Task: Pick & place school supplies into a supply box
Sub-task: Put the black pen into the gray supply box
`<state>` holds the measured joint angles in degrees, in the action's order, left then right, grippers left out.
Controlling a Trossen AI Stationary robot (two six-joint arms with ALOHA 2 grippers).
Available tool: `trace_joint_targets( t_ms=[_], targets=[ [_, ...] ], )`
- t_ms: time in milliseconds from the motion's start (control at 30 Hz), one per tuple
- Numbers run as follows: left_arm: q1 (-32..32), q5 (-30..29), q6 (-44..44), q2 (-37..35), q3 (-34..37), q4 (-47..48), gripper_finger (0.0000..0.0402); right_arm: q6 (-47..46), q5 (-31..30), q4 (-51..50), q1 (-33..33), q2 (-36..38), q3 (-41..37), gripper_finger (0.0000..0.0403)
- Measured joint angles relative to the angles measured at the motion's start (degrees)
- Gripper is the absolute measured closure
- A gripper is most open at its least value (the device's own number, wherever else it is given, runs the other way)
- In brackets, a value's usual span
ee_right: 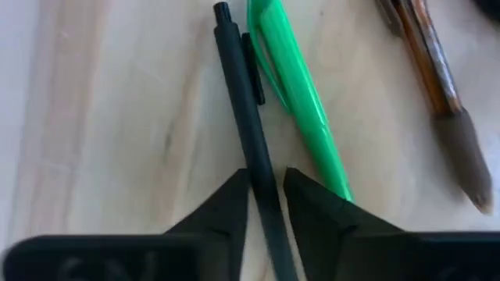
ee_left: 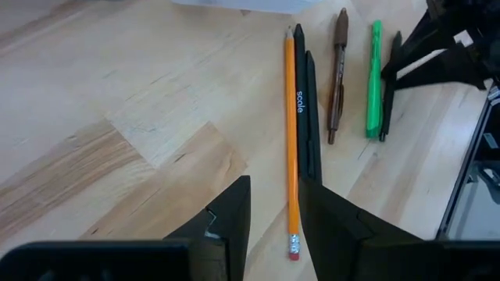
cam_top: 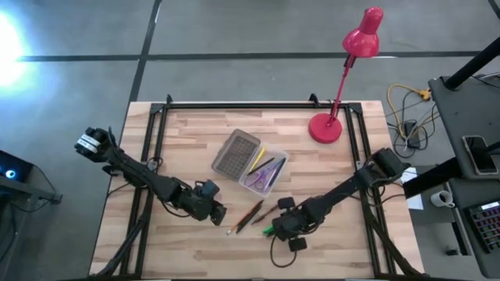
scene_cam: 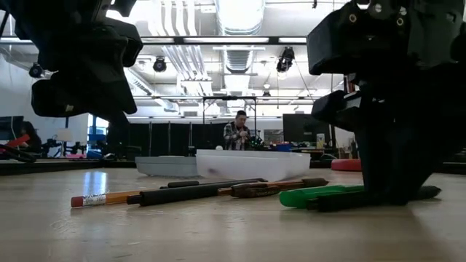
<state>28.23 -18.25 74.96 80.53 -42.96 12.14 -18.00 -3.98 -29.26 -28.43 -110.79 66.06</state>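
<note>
The supply box point(cam_top: 250, 161) lies open mid-table, its grey grid lid point(cam_top: 234, 151) flat beside a tray holding a yellow pen and purple scissors point(cam_top: 264, 170). An orange pencil point(ee_left: 291, 140), a black pen point(ee_left: 305, 117), a brown pen point(ee_left: 337, 78), a green pen point(ee_right: 301, 101) and another black pen point(ee_right: 246, 101) lie on the wood near the front. My left gripper point(cam_top: 221, 215) hovers open above the pencil's eraser end point(ee_left: 294, 248). My right gripper point(cam_top: 272, 229) is down at the table, closing on the black pen beside the green one. My right gripper has the black pen's barrel point(ee_right: 259, 168) between its two fingers, below the clip. The fingers come from above, pointing down, one on each side of the pen. The pen lies flat on the table next to the green pen, and one end point(scene_cam: 429, 193) sticks out past the fingers.
A red desk lamp point(cam_top: 344, 78) stands at the table's far right corner. A black frame rail point(cam_top: 258, 104) runs along the far edge. A person point(scene_cam: 238, 135) stands far off in the room behind.
</note>
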Motion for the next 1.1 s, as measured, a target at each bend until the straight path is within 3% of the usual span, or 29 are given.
trace_joint_targets(
  t_ms=[133,400,600,667,767,1100],
  targets=[
    [0.1,0.0,0.0,0.0,0.0,0.0,0.0309,-1.7,-0.8,-2.9,0.0,0.0,0.0,0.0378],
    [0.3,0.0,0.0,0.0,0.0,0.0,0.0309,-5.6,0.3,-7.7,0.0,3.9,2.4,0.0386],
    [0.3,-1.2,0.0,0.0,0.0,0.1,0.0309,-7.7,-9.7,-6.9,1.9,14.2,3.8,0.0388],
    [0.3,-1.4,0.0,0.0,0.1,0.0,0.0309,-3.0,-14.0,-7.7,3.8,16.1,3.7,0.0388],
    [0.3,-1.9,0.0,0.0,0.1,-0.1,0.0309,9.3,-14.9,-8.9,8.2,17.4,3.9,0.0388],
    [0.3,-4.0,2.6,0.0,0.1,-2.2,0.0309,47.7,-17.6,-10.8,22.0,7.6,6.8,0.0378]
  ],
)
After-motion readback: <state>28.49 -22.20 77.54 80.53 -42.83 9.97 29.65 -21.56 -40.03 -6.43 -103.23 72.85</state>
